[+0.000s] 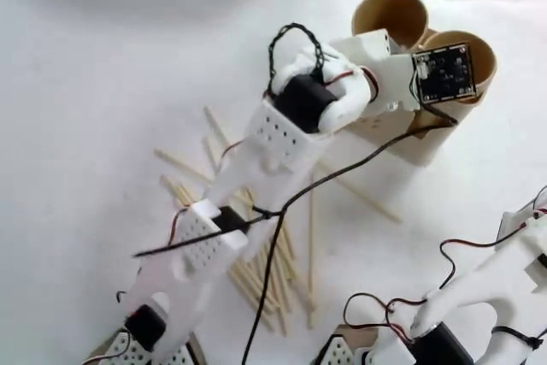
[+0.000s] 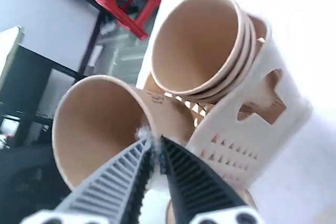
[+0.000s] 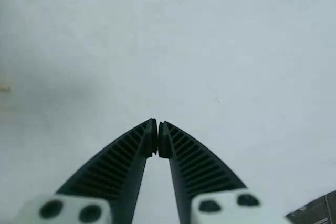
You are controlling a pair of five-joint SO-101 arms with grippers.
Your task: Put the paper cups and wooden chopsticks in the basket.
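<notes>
A stack of paper cups (image 2: 205, 45) stands tilted in the white slotted basket (image 2: 262, 119). Against it leans a single paper cup (image 2: 100, 129), and my left gripper (image 2: 156, 153) is shut on its rim. From above, both cup mouths (image 1: 389, 14) (image 1: 466, 53) show at the basket (image 1: 420, 147), with the left arm (image 1: 291, 126) stretched over to them. Several wooden chopsticks (image 1: 282, 254) lie scattered on the table under that arm. My right gripper (image 3: 157, 139) is shut with nothing in it, low over bare white table.
The right arm (image 1: 504, 284) sits at the table's near right corner. A black cable (image 1: 342, 168) runs from the left wrist across the chopsticks. One chopstick (image 1: 363, 194) lies apart, close to the basket. The table's far left is open white surface (image 1: 102, 66).
</notes>
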